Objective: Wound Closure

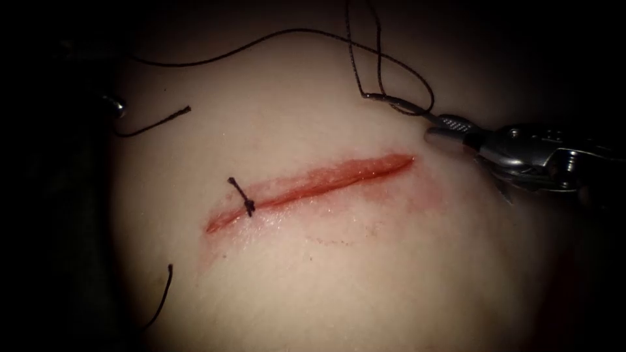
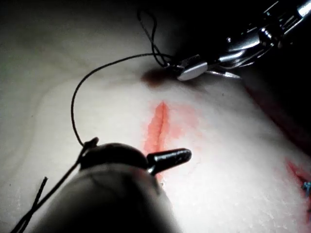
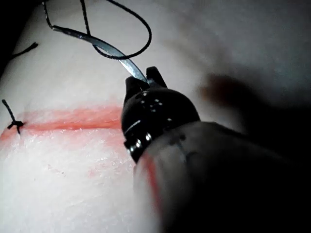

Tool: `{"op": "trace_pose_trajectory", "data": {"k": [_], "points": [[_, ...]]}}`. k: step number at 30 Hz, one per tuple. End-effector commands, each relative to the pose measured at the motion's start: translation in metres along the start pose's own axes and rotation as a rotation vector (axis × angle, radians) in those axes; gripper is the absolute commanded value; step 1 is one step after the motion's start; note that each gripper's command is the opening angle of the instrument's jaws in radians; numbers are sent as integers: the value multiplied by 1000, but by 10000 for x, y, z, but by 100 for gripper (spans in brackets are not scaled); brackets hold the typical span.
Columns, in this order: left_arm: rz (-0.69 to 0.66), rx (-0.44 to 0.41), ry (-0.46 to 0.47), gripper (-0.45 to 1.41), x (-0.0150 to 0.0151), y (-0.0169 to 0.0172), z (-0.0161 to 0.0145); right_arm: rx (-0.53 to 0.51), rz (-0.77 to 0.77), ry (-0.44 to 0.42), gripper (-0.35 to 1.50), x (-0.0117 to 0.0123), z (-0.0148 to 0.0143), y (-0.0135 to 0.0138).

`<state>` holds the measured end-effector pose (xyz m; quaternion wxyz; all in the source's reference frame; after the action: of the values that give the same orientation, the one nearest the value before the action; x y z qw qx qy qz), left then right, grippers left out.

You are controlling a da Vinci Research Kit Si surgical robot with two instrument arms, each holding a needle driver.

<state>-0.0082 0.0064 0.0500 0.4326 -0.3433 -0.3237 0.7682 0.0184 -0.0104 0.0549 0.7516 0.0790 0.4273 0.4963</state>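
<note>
Here right tool grips needle (thread looped behind).

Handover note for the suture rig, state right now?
Right gripper: shut on the needle, gripped near the middle of its curve; the needle is out of the tissue, held just beyond the cut's right end.
Left gripper: near the cut; can't tell jaw state or any hold.
Thread runs from the needle's blunt end in loops and trails off to the left.
Done: one knotted stitch near the cut's left end; cut ends of thread lie left of it.
Left: the cut right of the stitch lies open.
</note>
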Motion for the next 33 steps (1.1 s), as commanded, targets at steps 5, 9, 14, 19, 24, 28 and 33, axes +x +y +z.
{"op": "trace_pose_trajectory", "data": {"k": [5,9,14,19,24,28,33], "points": [[-11,23,-112,124,-31,23,25,14,330,53,-35,-1,14,-31],[-110,20,-169,124,-39,31,61,90,457,50,-35,-3,18,-59],[-198,-139,-17,124,-29,38,94,246,614,111,-35,-2,26,-93],[-250,-270,158,124,-6,38,107,316,672,145,-35,-2,29,-114],[-226,-277,302,124,8,25,114,340,684,134,-35,-3,29,-131],[-273,-311,264,124,-2,26,121,359,688,165,-35,0,34,-133],[-287,-362,199,123,-12,29,136,466,693,288,-35,3,45,-136]]}}
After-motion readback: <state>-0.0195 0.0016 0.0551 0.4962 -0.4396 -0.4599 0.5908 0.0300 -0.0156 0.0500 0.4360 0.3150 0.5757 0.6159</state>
